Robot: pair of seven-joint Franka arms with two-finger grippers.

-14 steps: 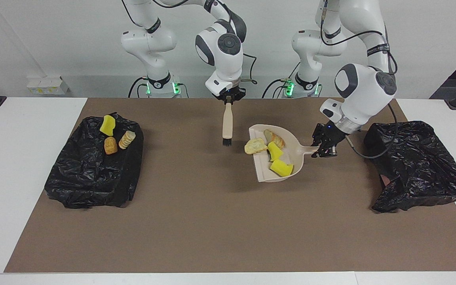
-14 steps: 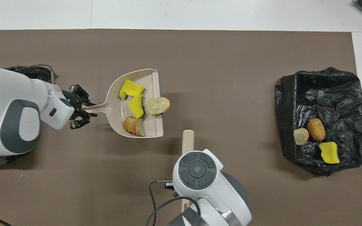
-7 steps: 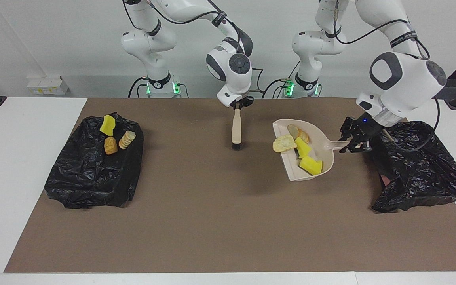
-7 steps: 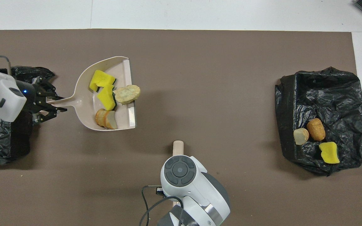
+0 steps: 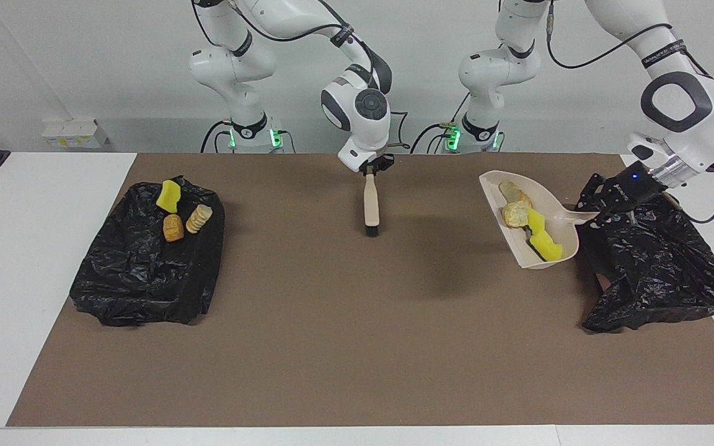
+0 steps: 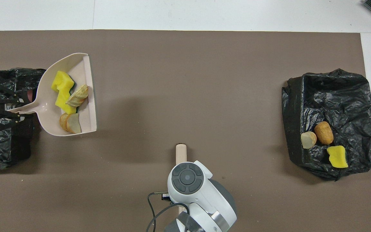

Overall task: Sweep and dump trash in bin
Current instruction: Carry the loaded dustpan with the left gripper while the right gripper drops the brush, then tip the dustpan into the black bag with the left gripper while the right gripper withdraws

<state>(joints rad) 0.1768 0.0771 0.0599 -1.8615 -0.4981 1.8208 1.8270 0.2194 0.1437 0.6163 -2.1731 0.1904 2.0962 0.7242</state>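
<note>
My left gripper (image 5: 605,207) is shut on the handle of a cream dustpan (image 5: 560,217) and holds it raised and tilted over the mat, at the edge of the black bag-lined bin (image 5: 654,266) at the left arm's end. The pan holds trash: yellow sponge scraps (image 5: 543,238) and bread-like lumps (image 5: 515,214). In the overhead view the pan (image 6: 48,120) shows the yellow scraps (image 6: 61,88) and lumps (image 6: 77,96). My right gripper (image 5: 370,168) is shut on a cream brush (image 5: 370,207) that is held level, bristles-down over the mat.
A second black-lined bin (image 5: 140,272) stands at the right arm's end, with a yellow scrap (image 5: 168,195) and two bread lumps (image 5: 173,228) on it. A brown mat (image 5: 332,341) covers the table.
My left gripper has lifted the dustpan and carried it toward the left arm's end, up to the bin's edge, tilting it; the trash slid together. The right gripper shifted the brush slightly.
</note>
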